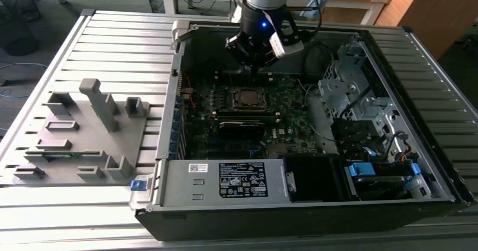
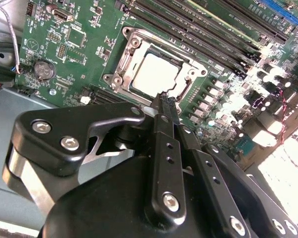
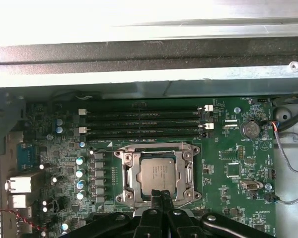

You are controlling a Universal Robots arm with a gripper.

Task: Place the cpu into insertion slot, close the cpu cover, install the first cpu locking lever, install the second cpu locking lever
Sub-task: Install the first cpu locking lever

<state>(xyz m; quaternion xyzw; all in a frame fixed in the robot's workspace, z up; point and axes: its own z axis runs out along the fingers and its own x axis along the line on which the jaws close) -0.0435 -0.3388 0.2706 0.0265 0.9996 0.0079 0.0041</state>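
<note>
cpu (image 3: 159,174) in insertion slot (image 3: 122,176) on mobo (image 3: 227,191)

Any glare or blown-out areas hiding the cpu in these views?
Second wrist view: cpu top washed near-white, patch past the motherboard blown out. First wrist view: case wall blown white, cpu reads fine. Exterior view: even light, no glare on the insertion slot.

Open room above the insertion slot (image 3: 123,162); memory slots (image 3: 144,124) and, seemingly, capacitors (image 3: 80,173) crowd its sides.

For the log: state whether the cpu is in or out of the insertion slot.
In: the cpu sits within the silver rim of the insertion slot, first wrist view.
</note>
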